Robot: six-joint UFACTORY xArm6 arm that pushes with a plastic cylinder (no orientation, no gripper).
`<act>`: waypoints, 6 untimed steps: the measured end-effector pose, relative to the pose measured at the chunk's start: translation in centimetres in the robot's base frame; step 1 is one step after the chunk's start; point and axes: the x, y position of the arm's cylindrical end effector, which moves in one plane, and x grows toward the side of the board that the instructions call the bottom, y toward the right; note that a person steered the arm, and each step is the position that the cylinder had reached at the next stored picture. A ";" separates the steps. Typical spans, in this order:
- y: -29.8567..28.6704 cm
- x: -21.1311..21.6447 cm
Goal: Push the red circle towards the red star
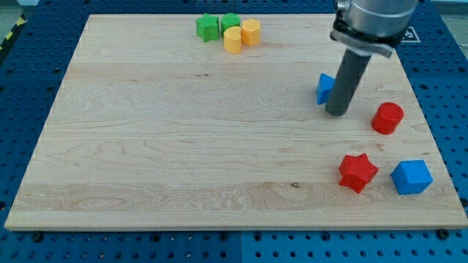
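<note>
The red circle (pixel 387 117) lies on the wooden board near the view's right edge. The red star (pixel 357 172) lies below it and a little to the left. My tip (pixel 336 112) rests on the board to the left of the red circle, with a gap between them. It stands just in front of a blue block (pixel 325 88), which the rod partly hides, so its shape is unclear.
A blue cube (pixel 412 177) sits right of the red star. At the view's top are two green blocks (pixel 208 28) (pixel 230 21) and two yellow cylinders (pixel 233 40) (pixel 251 31) clustered together. The board's right edge (pixel 431 124) is close to the red circle.
</note>
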 end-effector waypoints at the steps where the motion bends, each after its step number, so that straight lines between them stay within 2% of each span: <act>1: 1.0 -1.6; 3: 4.8 -2.6; 5: 6.2 1.4; 6: 7.1 1.8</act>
